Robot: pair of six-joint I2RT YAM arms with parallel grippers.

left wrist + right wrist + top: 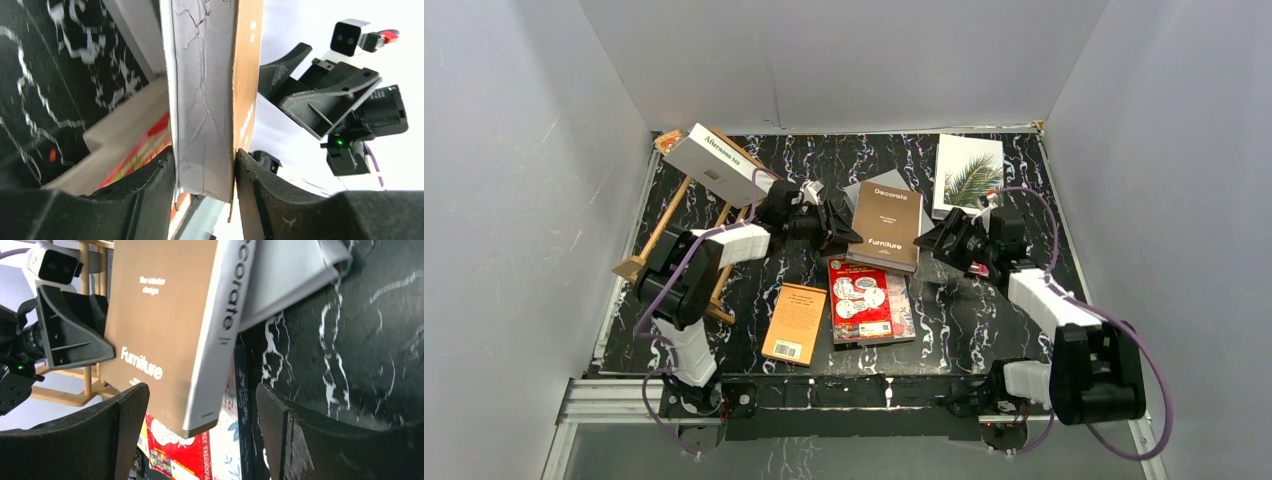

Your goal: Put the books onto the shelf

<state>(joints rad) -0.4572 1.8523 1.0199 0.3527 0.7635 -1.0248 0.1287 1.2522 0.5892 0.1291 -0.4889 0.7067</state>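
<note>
Barely begun, it seems: one white book [714, 160] rests on the shelf [662, 228] at ten o'clock. The left gripper [205, 165] pinches the brown "Decorate" book [886, 225] near centre. The right gripper [934, 240] gapes wide and holds nothing. The palm-leaf book [969, 172] at one o'clock and the red illustrated book [861, 298] and orange paperback [795, 322] at six are not yet shelved.

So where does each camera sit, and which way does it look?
Top external: fixed above and behind the arms, looking down on the table; both arms show, left gripper and right gripper flanking the Decorate book.
Left wrist: on the left arm, looking along its fingers, clamped on that book.
Right wrist: on the right arm, looking between its open fingers at the book's spine.
Shared: all show that book.
</note>
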